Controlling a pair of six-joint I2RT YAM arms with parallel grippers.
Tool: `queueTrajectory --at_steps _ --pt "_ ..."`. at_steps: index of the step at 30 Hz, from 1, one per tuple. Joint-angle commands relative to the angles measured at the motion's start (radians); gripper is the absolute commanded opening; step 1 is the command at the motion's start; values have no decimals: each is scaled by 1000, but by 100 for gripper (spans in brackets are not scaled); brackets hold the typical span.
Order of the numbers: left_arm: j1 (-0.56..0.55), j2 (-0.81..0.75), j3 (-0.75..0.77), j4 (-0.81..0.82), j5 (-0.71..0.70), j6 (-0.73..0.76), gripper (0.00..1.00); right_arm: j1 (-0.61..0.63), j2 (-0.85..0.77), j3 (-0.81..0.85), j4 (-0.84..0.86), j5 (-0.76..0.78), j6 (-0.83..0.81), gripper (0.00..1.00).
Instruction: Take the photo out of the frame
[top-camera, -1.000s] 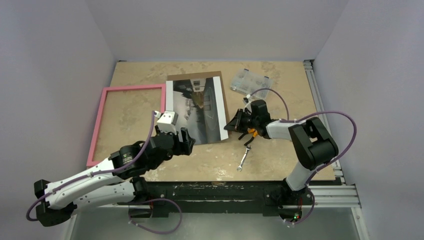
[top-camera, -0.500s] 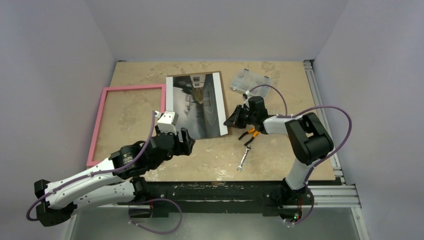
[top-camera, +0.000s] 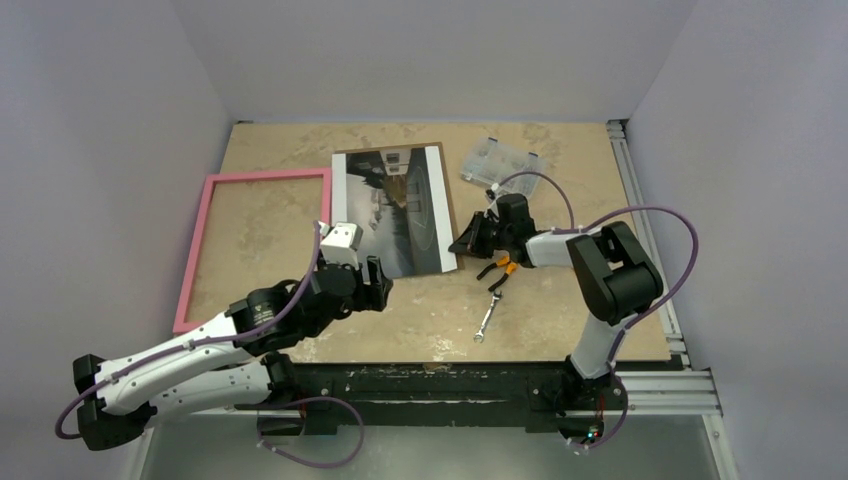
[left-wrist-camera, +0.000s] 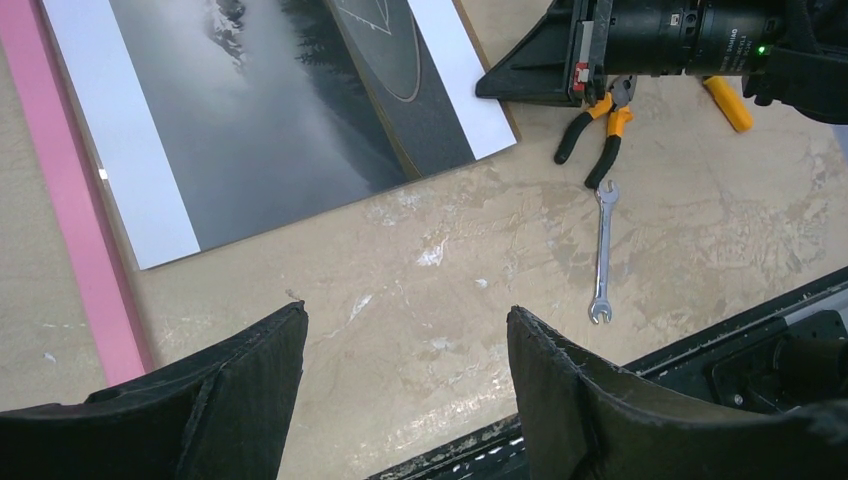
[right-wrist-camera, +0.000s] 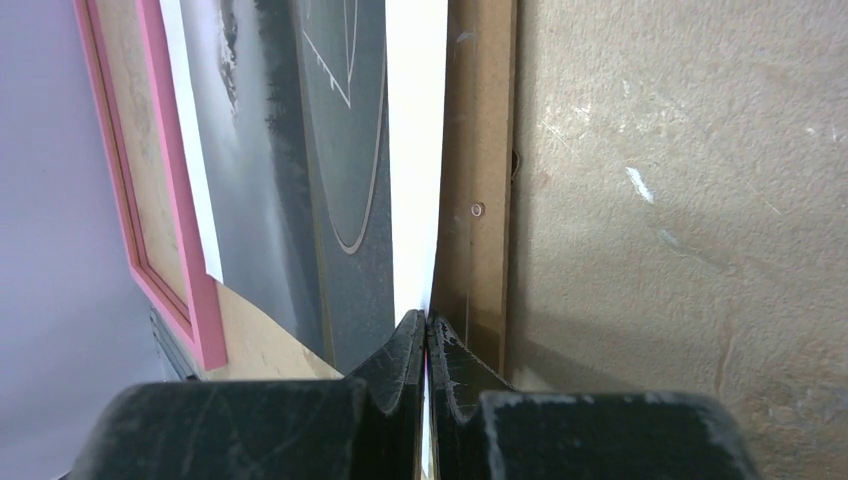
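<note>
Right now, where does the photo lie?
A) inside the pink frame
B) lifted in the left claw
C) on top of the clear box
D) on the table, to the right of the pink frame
D: the photo lies flat on the table, outside the frame and just right of its right bar; only bare table shows through the frame.
</note>
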Motion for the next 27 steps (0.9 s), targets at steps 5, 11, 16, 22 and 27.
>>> queueTrajectory --at_steps 5,11,16,22,27 --pt "5 -28 54 -2 -21 13 72 1 -89 53 -177 65 -150 27" --pt "5 -68 133 -79 -54 34 74 2 -321 100 -565 380 -327 46" --pt "8 -99 228 -138 -59 58 75 4 -603 117 -774 493 -412 57" --pt "9 -161 330 -169 -37 81 76 3 -884 216 -957 557 -435 71" --pt "9 -186 368 -171 -9 97 76 3 -1054 340 -1063 616 -451 80"
